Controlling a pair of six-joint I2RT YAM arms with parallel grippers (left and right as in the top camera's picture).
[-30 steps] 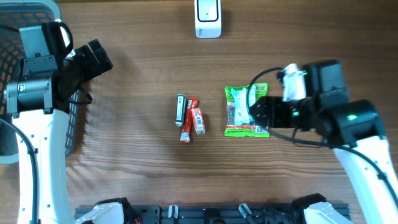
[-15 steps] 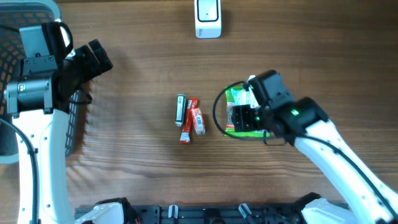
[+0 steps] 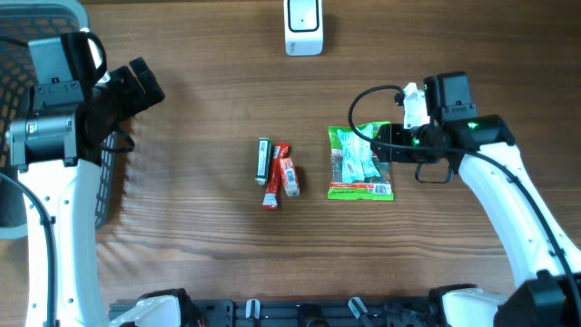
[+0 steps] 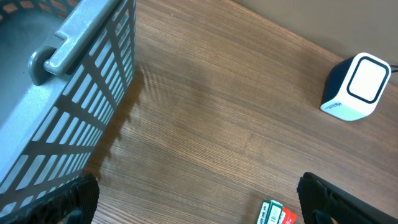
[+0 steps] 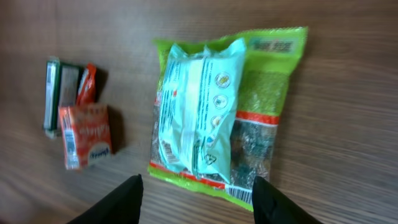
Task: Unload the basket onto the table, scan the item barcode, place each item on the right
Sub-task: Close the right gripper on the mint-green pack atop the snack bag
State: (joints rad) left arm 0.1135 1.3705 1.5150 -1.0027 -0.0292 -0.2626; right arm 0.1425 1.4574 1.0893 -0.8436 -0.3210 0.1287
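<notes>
Green packet, glossy and crinkled, lying flat on the wood-grain table, 1 pale mint pouch resting on top; print blurring beyond reading. Hovering at its edge, spread, pinching nothing: right gripper. Gaping wide beside the slatted grey basket: left gripper.

Overhead faces straight down on the table; both nearer wrist views share the small packets.

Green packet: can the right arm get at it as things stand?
Probably yes. The right gripper hangs at the edge of the green packet, jaws apart, nothing between. A pale pouch lies on top of it, so a grasp may catch both.
</notes>
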